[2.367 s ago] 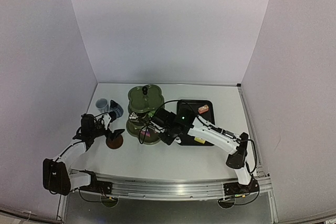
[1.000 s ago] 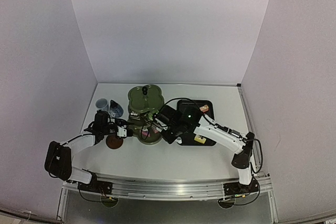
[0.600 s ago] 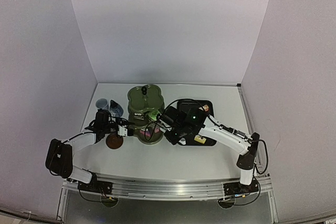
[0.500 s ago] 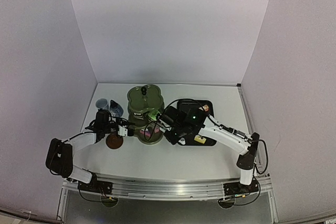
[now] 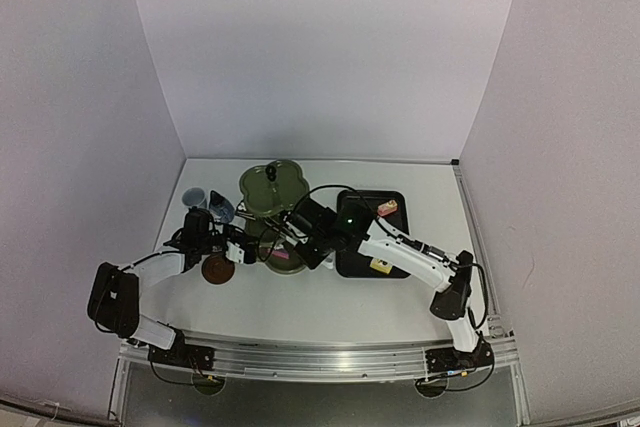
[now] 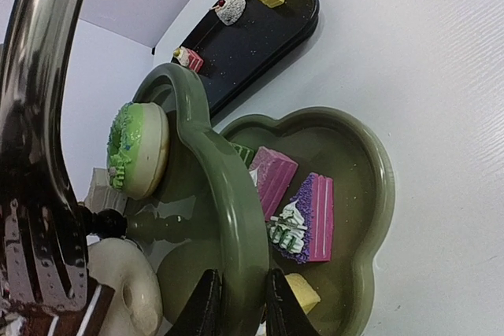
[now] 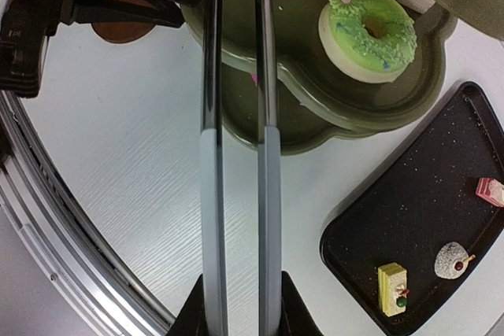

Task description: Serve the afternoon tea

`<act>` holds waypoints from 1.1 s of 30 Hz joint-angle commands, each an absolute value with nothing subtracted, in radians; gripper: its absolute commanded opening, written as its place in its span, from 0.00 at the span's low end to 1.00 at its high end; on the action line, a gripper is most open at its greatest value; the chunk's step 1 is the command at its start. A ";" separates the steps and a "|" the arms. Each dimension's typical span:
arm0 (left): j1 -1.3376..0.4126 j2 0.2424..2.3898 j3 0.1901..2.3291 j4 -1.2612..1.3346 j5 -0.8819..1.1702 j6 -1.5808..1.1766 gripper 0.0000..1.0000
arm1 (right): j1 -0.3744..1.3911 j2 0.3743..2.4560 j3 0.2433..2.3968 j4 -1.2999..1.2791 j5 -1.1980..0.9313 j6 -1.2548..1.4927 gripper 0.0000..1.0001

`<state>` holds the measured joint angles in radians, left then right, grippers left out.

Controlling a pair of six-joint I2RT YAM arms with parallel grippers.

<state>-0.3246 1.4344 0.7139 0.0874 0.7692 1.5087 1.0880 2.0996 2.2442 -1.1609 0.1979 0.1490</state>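
**Tool state**
- The left gripper (image 6: pixel 240 314) straddles the middle-tier rim of the olive-green three-tier stand (image 6: pixel 230 194), on the stand's left side. As far as the wrist view shows, both fingers press on the rim.
- The right gripper (image 7: pixel 239 308) is clamped on the thin white-and-chrome tongs (image 7: pixel 264 76). The tong arms stand apart and reach over the stand's near edge. Only one of their tips is clearly in view, so it cannot be told whether they carry anything.

**Hazards**
1. Tipping or sliding of the stand. A one-sided pinch on a raised tier gives leverage, so a pull or lift there is likely to tilt the stand. The green-iced ring doughnut (image 7: pixel 368 35) on the middle tier and the pink-and-purple cake slice (image 6: pixel 309 219) on the bottom tier could then slip off.
2. Contact between the arms. The tongs pass just beside the left gripper above the stand. A sideways move by either arm could knock them together or pry against the rim.
3. Misplaced cakes. Three small cakes (image 7: pixel 392 289) lie on the black rectangular tray (image 7: pixel 409 249), right of the stand. If the stand shifts, placing them on it is likely to go wrong.
4. Strike on the saucer. The round brown saucer (image 5: pixel 218 269) lies just beside the stand's near-left, under the left arm's path.
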 commanded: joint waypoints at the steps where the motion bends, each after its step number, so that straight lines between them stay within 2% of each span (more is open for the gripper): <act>1: -0.326 1.451 0.736 0.028 0.778 1.543 0.12 | 1.077 2.150 2.306 -1.136 0.228 0.137 0.00; 8: -0.325 1.453 0.743 0.026 0.801 1.567 0.11 | 1.072 2.176 2.312 -1.096 0.229 0.126 0.00; 12: -0.325 1.456 0.747 0.026 0.799 1.572 0.10 | 1.072 2.159 2.288 -1.077 0.161 0.121 0.00; 20: -0.326 1.452 0.734 0.043 0.784 1.572 0.07 | 1.072 2.013 2.139 -1.071 0.028 0.143 0.00; 33: -0.325 1.453 0.735 0.043 0.775 1.587 0.01 | 1.072 1.871 2.064 -1.123 0.044 0.236 0.00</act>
<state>-0.3267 1.4414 0.7200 0.0795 0.7834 1.5781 1.0748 1.9663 2.0833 -1.1006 0.0437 0.1909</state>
